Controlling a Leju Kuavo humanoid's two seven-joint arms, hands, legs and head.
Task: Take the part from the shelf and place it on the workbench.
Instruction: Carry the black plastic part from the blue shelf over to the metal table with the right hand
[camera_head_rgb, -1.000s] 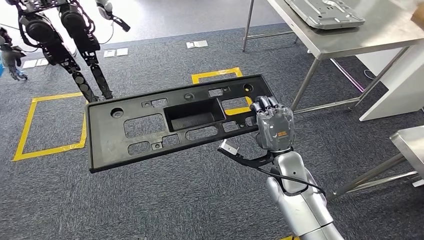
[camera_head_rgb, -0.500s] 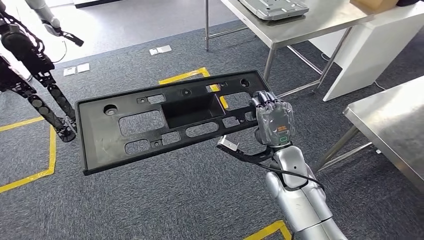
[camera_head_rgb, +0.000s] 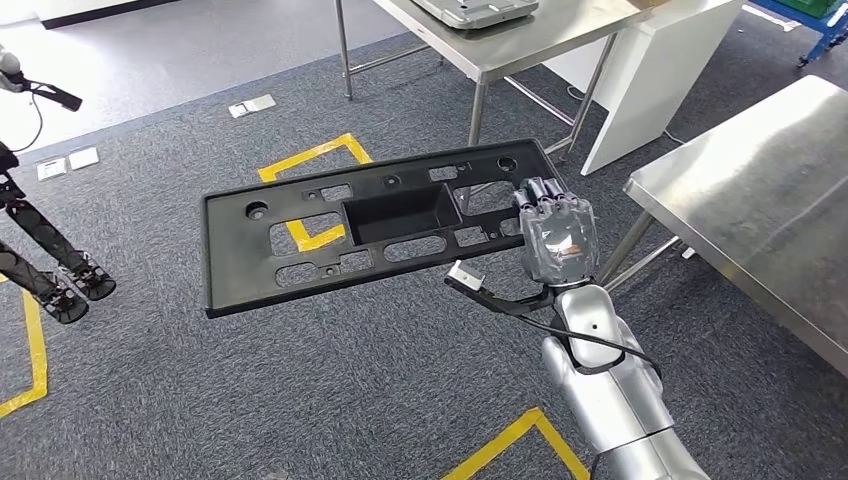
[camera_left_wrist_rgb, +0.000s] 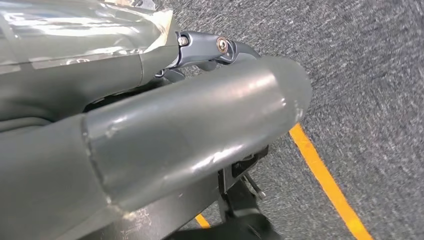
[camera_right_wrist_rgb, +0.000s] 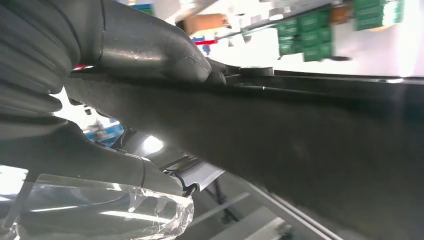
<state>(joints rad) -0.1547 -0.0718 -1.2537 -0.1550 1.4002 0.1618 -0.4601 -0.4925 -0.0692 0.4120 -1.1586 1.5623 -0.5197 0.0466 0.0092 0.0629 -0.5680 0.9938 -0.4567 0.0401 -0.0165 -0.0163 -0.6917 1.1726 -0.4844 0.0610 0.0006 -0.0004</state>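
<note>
Right hand (camera_head_rgb: 556, 238) grasps the black panel (camera_head_rgb: 375, 225) by one end, held level in mid-air over the carpet (not yet above the workbench (camera_head_rgb: 760, 205)). Risk: long overhang w/ single-end grip may sag, twist or slip. Left hand (camera_left_wrist_rgb: 150, 130): open and empty.

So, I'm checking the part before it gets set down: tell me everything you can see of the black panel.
The black panel is a long, flat, matte piece that looks like moulded plastic, with a raised rim, a deep rectangular recess in the middle, several rectangular cut-outs and small round holes. It is carried in the air above the grey carpet, roughly level, tilted slightly. The right hand grips its right end, with fingers curled over the edge. Nothing else touches it.
</note>
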